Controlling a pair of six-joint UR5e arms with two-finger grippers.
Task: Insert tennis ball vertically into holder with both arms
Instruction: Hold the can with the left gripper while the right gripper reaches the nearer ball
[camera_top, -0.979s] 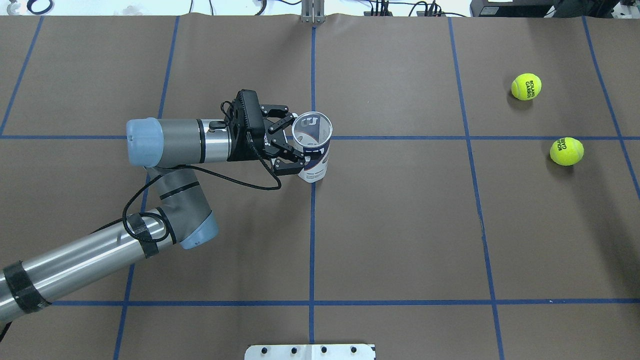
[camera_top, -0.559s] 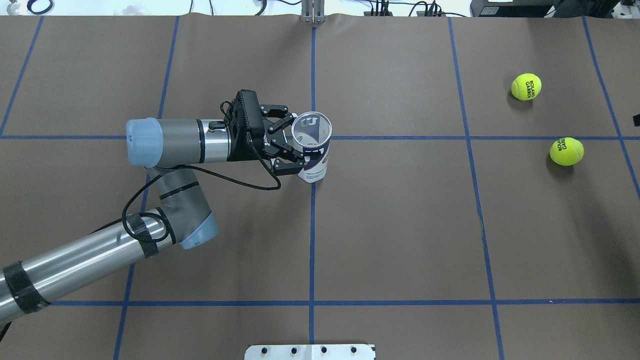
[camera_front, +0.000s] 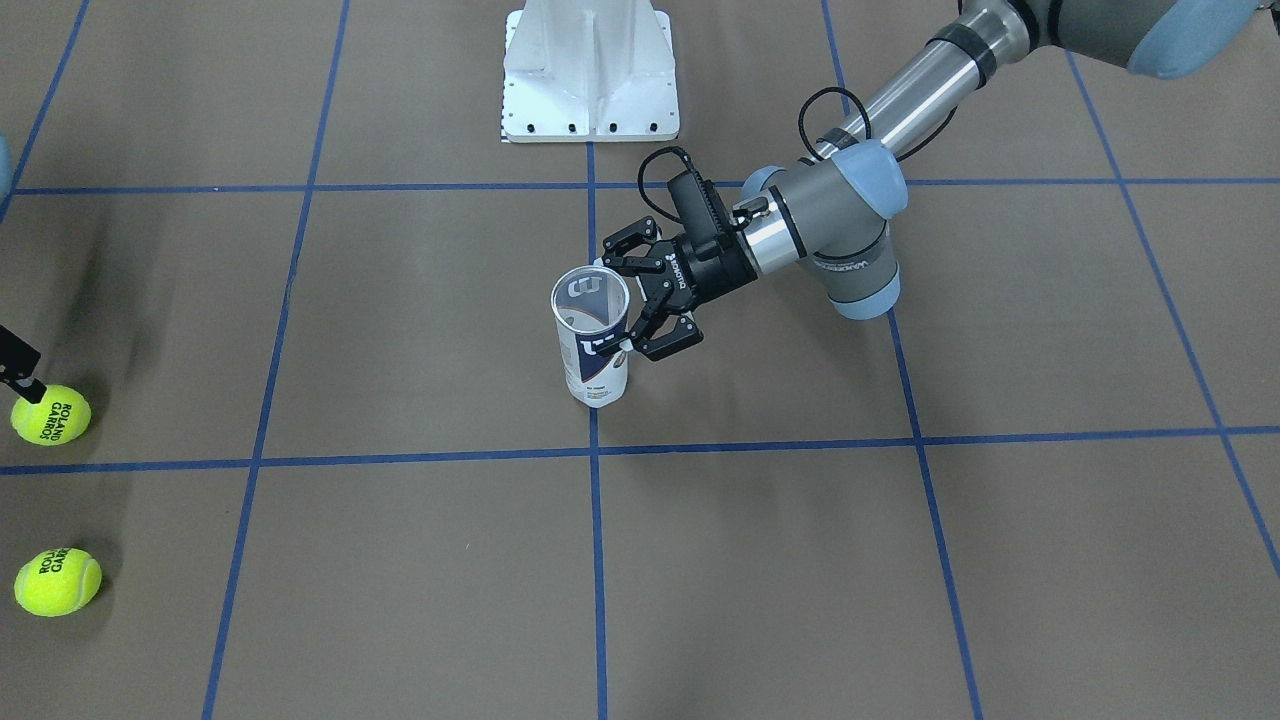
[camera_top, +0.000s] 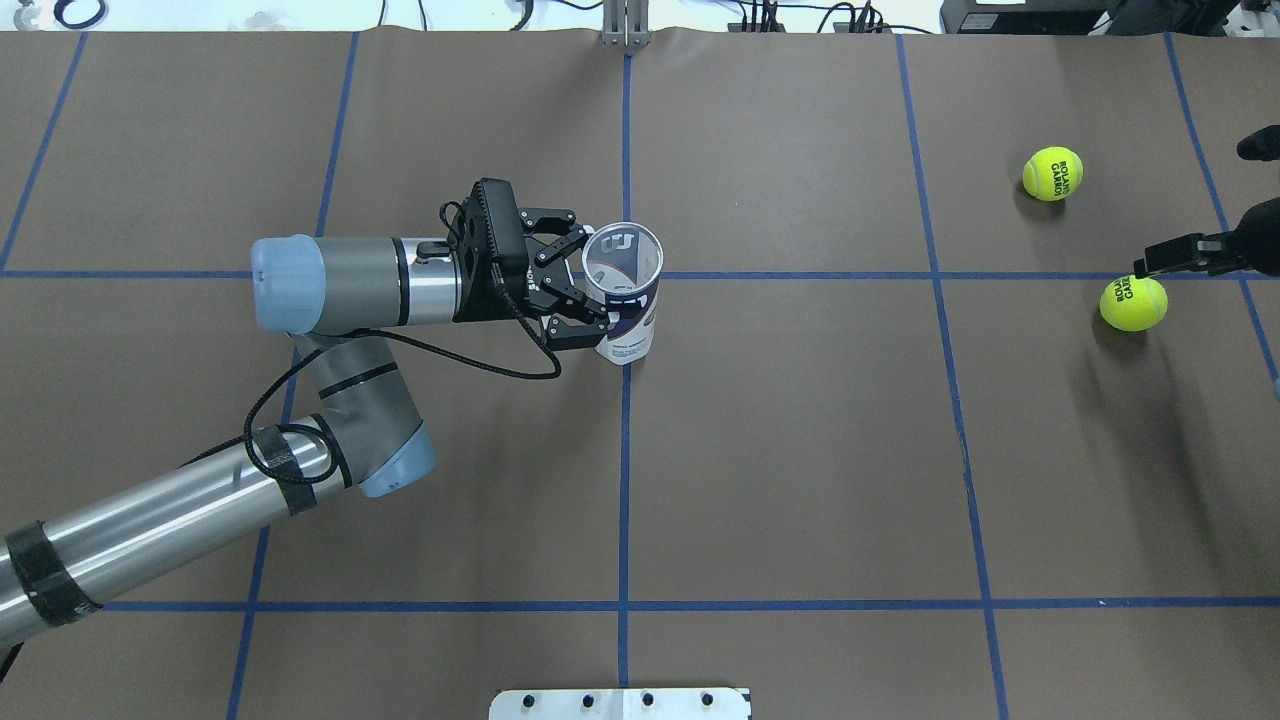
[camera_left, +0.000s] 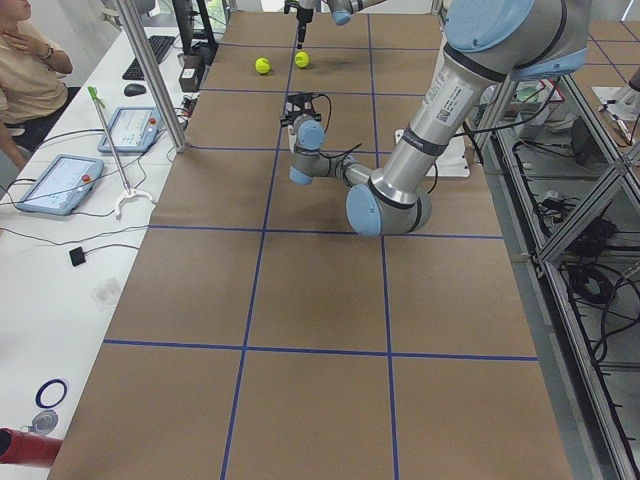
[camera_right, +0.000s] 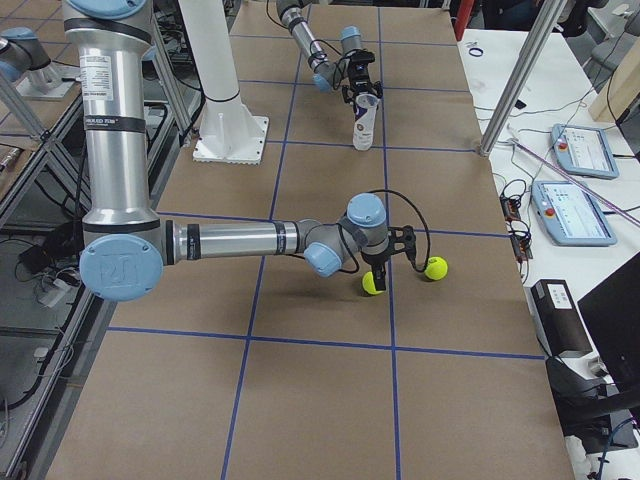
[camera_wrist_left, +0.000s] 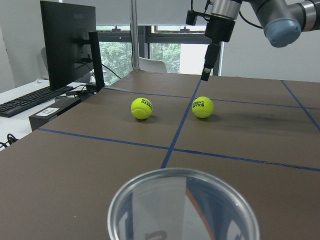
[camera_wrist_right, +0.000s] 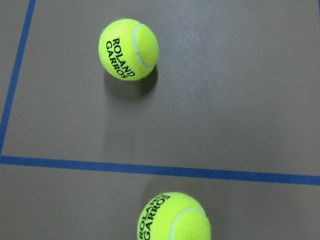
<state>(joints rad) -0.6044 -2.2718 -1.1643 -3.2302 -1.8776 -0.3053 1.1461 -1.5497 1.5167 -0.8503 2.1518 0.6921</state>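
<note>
The holder, a clear tube with a white and navy label, stands upright with its mouth open at the table's middle. It also shows in the front view. My left gripper is shut on its side just below the rim. Two yellow tennis balls lie at the far right, one nearer and one farther. My right gripper hangs just above the nearer ball, pointing down. It is open. The right wrist view shows both balls below.
The white pedestal base stands at the robot's side of the table. Blue tape lines grid the brown table cover. A desk with tablets runs along the table's far side.
My right gripper has come into the overhead view from the right edge and now hangs over the nearer ball. The left gripper and the tube have not moved.
</note>
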